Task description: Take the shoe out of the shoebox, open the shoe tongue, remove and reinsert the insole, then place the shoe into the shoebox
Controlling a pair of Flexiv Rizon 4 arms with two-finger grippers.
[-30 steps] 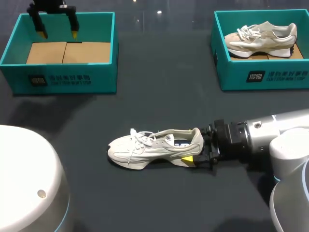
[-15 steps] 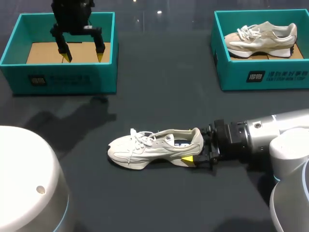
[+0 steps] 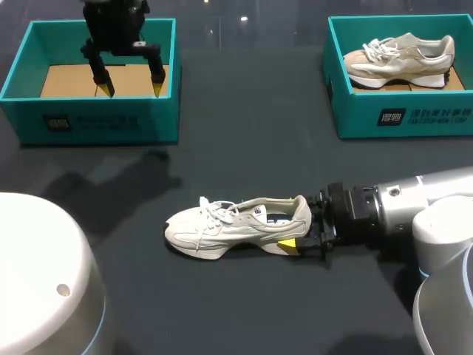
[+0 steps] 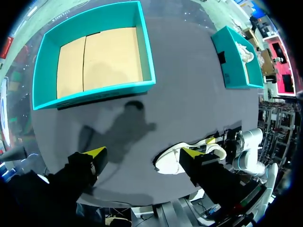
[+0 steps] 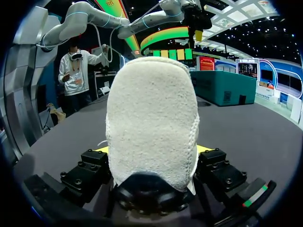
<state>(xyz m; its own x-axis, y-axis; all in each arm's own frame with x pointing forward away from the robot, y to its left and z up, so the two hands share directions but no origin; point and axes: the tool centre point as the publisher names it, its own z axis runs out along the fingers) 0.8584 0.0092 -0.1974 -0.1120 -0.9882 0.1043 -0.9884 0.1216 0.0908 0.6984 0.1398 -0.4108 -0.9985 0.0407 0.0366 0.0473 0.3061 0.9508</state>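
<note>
The left pincer (image 3: 133,89) has slid rightward above the table in front of the empty shoebox (image 3: 96,122), fingers (image 3: 157,83) apart. Nearest, the shoe (image 3: 236,225) lies on the tabletop (image 3: 244,140), its heel (image 5: 151,123) apparently clamped by the right pincer (image 3: 299,235) (only the right wrist view shows both fingers flanking it). Hold the heel steady while the left descends onto the tongue (image 3: 245,210).

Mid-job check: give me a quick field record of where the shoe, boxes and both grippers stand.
shoe: upright on the table, toe toward the left arm's side
right gripper: shut on the shoe's heel
left gripper: open, above the table in front of the left shoebox
left shoebox: no shoe inside, cardboard floor bare
right shoebox: holds the other shoe
</note>
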